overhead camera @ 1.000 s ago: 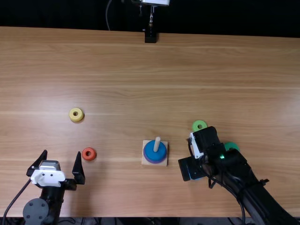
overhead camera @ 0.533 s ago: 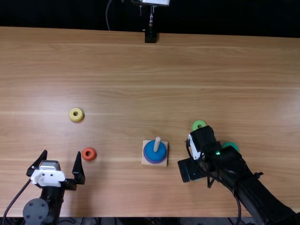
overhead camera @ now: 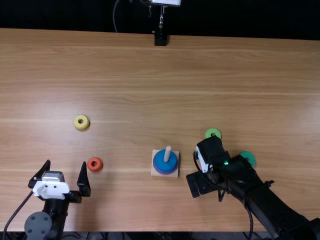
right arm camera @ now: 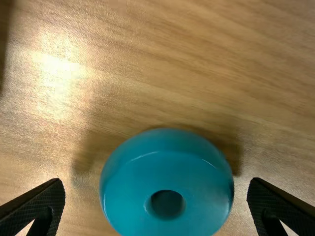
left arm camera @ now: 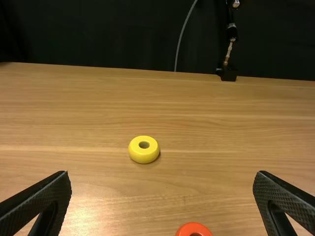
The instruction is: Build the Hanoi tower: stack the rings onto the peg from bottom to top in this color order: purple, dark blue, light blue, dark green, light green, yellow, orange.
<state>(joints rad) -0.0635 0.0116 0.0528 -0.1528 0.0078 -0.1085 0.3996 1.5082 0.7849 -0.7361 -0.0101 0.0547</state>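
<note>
Currently, one light blue ring, likely light, rigid and slick, is lying on the wooden table between the right gripper's widely parted, empty fingers, its opposite outer sides probably offering the best hold.

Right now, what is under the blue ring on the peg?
The rim of a purple ring shows beneath the blue ring, above the square wooden base. The blue ring covers the rest of the purple one and the foot of the peg.

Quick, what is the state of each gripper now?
Left gripper: open, holding nothing.
Right gripper: open, light blue ring between its fingers, not gripped.
</note>
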